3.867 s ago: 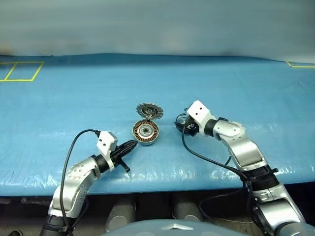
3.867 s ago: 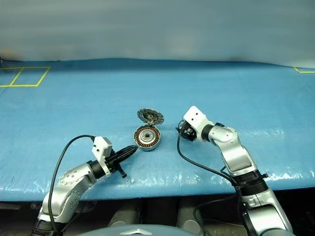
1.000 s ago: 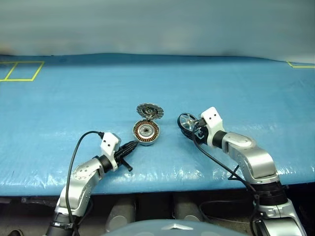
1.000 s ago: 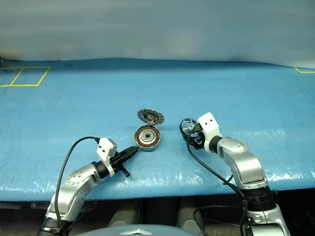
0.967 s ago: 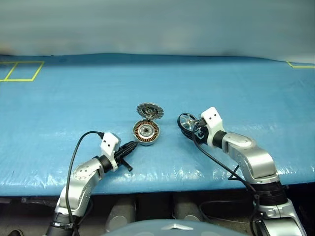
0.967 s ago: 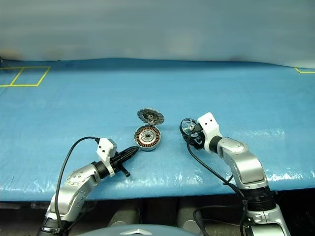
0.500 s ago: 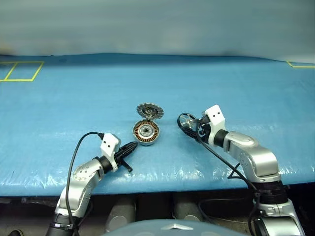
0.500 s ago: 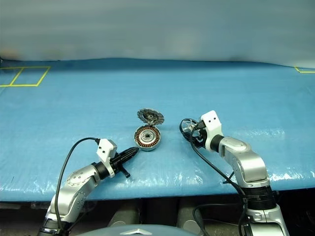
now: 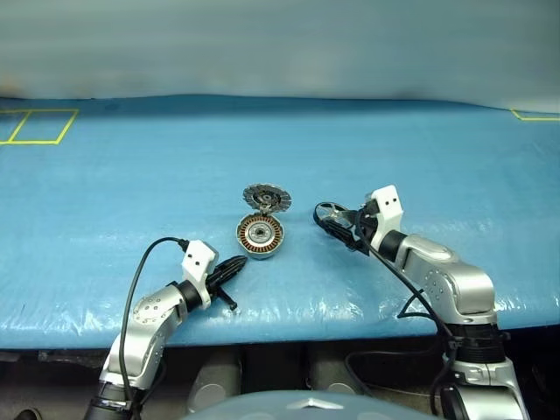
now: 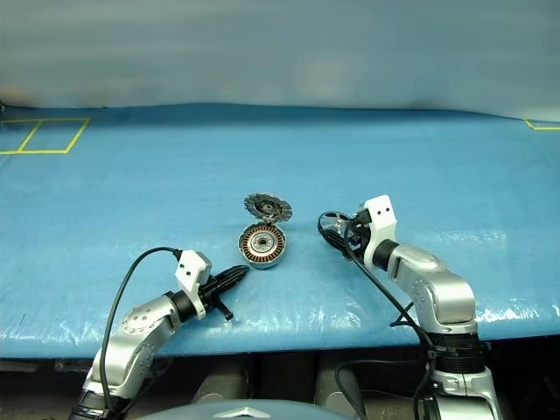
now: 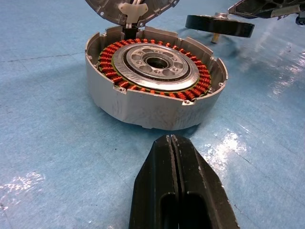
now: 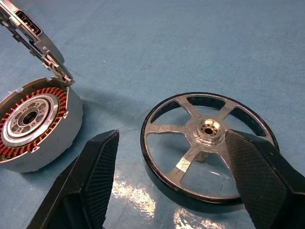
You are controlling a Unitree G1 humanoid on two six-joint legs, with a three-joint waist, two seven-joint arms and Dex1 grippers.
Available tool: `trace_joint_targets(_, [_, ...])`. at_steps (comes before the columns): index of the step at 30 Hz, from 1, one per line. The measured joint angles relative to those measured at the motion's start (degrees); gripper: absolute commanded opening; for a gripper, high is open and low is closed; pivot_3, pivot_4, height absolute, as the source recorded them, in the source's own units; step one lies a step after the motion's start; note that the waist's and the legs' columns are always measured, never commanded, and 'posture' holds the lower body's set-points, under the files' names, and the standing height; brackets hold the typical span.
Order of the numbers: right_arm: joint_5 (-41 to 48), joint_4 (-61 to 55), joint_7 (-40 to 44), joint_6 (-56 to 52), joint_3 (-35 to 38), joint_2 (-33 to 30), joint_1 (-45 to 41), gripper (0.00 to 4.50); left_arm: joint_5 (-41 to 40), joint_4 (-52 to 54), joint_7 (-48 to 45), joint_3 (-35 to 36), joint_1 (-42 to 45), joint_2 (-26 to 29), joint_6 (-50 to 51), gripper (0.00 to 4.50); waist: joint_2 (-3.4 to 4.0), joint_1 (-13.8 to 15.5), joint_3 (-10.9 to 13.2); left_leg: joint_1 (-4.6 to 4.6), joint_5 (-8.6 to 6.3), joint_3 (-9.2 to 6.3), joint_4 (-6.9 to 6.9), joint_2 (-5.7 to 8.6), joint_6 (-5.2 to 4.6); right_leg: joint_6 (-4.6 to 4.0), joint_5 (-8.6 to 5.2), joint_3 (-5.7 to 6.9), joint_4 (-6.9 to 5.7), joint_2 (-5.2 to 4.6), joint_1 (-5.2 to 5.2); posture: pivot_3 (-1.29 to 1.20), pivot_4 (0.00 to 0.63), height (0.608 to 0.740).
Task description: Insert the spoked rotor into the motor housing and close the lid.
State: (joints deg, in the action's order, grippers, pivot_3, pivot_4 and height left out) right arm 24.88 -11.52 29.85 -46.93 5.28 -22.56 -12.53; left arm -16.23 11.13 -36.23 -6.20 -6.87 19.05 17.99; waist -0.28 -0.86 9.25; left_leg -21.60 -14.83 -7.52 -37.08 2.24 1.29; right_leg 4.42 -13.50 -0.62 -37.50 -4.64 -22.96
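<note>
The silver six-spoked metal rotor [image 12: 208,150] with its dark rim lies flat on the glossy blue worktop [image 9: 131,175], between the right pincer's [image 12: 174,183] spread ribbed fingers. Beside it sits the grey round motor housing [image 11: 155,76], copper windings showing, its hinged lid [image 9: 265,197] upright. The left pincer [image 11: 172,143] is pressed together, just short of the housing.
</note>
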Motion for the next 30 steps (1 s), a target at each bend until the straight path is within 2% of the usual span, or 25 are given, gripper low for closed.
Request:
trace_joint_targets(13, [-3.15, 2.87, -2.82, 0.43, -1.51, -1.44, -0.02, 3.71, 0.58, 0.0, 0.06, -0.15, -0.35, -0.48, -1.01, 0.04, 0.0, -0.07, 0.0, 0.0, 0.0, 0.01, 0.0, 0.0, 0.0, 0.0, 0.0, 0.0, 0.01, 0.0, 0.01, 0.0, 0.15, 0.74])
trace_joint_targets(16, [-3.51, 2.88, -2.76, 0.52, -1.87, -1.56, -0.02, 3.11, 0.69, 0.0, 0.19, -0.15, -0.43, -0.48, -1.04, 0.0, 0.0, -0.07, 0.0, 0.01, 0.0, 0.01, 0.0, 0.0, 0.0, 0.01, 0.0, 0.0, 0.01, 0.0, 0.02, 0.0, 0.15, 0.74])
trace_joint_targets(19, [-4.09, 2.9, -2.34, 0.46, -2.73, -1.92, 0.0, 2.07, 1.32, -0.04, 0.34, -0.15, -0.49, -0.47, -1.06, 0.0, 0.0, -0.09, 0.0, 0.01, 0.0, 0.01, 0.0, 0.0, 0.0, 0.01, 0.0, 0.0, 0.02, 0.0, 0.01, 0.0, 0.15, 0.74])
trace_joint_targets(22, [-4.43, 2.08, -2.18, 0.62, -3.28, -2.38, 0.01, 1.23, 1.67, -0.05, 0.41, -0.12, -0.55, -0.47, -1.07, 0.0, -0.01, -0.1, -0.01, 0.01, 0.0, 0.0, 0.0, 0.0, -0.01, 0.01, 0.0, 0.0, 0.02, 0.0, 0.02, 0.0, 0.15, 0.74])
trace_joint_targets(30, [-5.34, 2.07, -2.35, 1.72, -3.86, -2.15, 0.02, 1.17, 1.66, -0.06, 0.79, 0.27, -0.52, -0.49, -1.09, 0.0, -0.02, -0.35, -0.02, 0.02, 0.01, 0.03, -0.02, -0.01, -0.02, 0.04, 0.02, -0.01, 0.02, 0.0, 0.04, 0.0, 0.15, 0.74])
